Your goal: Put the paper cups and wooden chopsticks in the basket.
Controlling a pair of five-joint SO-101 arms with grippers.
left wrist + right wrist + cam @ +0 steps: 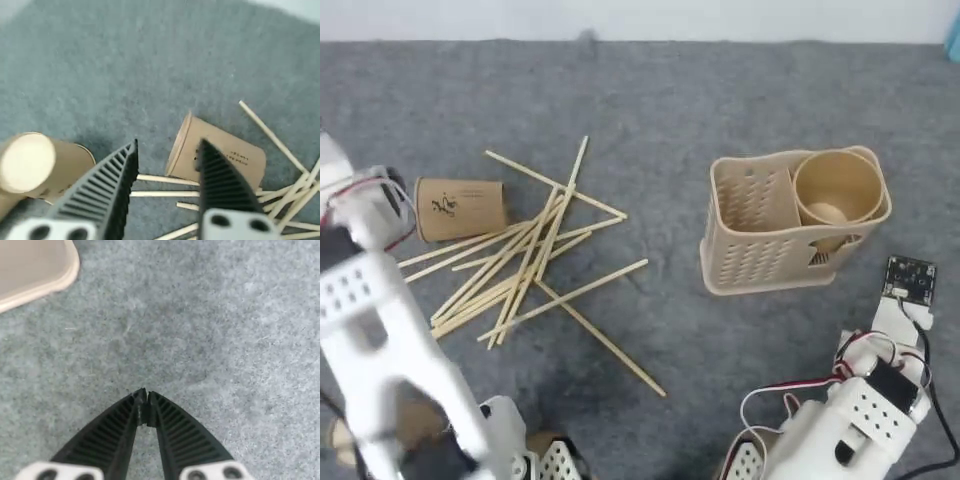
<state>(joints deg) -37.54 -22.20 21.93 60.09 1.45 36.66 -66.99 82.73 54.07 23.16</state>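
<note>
The right gripper (146, 407) is hanging over the grey carpet (225, 330), its two black ribbed fingers (112, 432) pressing together so their tips are meeting with nothing between them. Their pale mounts are showing at the near edge. A rounded beige corner of the basket (35, 265) is lying on the carpet farther out, well apart from the fingertips. The carpet under the gripper is looking fuzzy and mottled.
</note>
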